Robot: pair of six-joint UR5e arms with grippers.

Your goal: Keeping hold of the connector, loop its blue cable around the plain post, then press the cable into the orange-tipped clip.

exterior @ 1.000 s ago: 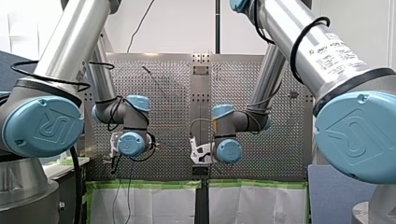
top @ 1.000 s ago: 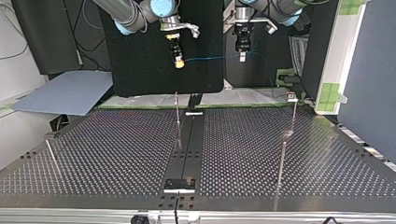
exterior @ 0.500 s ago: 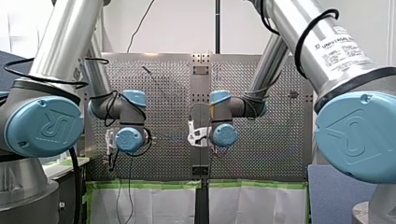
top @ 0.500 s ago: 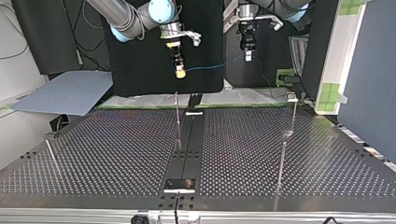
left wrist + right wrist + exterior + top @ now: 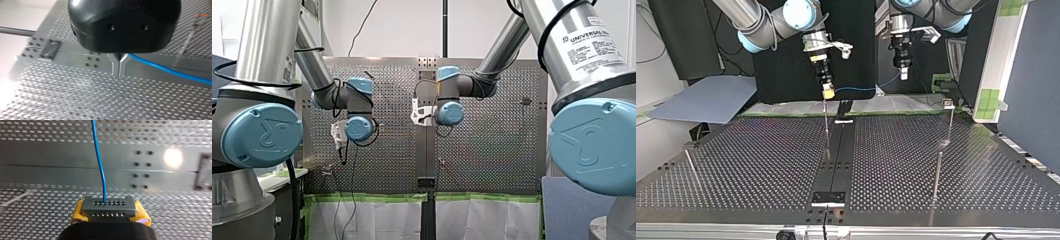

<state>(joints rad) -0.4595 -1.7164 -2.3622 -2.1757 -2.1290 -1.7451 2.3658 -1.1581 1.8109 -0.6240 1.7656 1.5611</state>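
Observation:
In the right wrist view my right gripper point(image 5: 108, 208) is shut on a grey connector point(image 5: 109, 206) between yellow pads point(image 5: 77, 210). A blue cable point(image 5: 99, 162) leaves the connector. In the top view my right gripper point(image 5: 828, 92) hangs just above the tip of a thin plain post point(image 5: 826, 127). The blue cable point(image 5: 863, 89) sags across to my left gripper point(image 5: 904, 75). In the left wrist view my left gripper point(image 5: 119, 73) has metal fingers shut on the blue cable point(image 5: 170, 71), high over the table. An orange-tipped clip point(image 5: 201, 15) shows far ahead.
A dark rail point(image 5: 836, 160) runs down the middle of the perforated table point(image 5: 746, 165). Further thin posts stand at the top view's right point(image 5: 937, 172) and left point(image 5: 691, 165). A post with a small head point(image 5: 948, 105) stands at the far right.
In the top view my right gripper has come down and slightly right with the connector, to just above the middle post. My left gripper shifted a little right, and the cable sags more.

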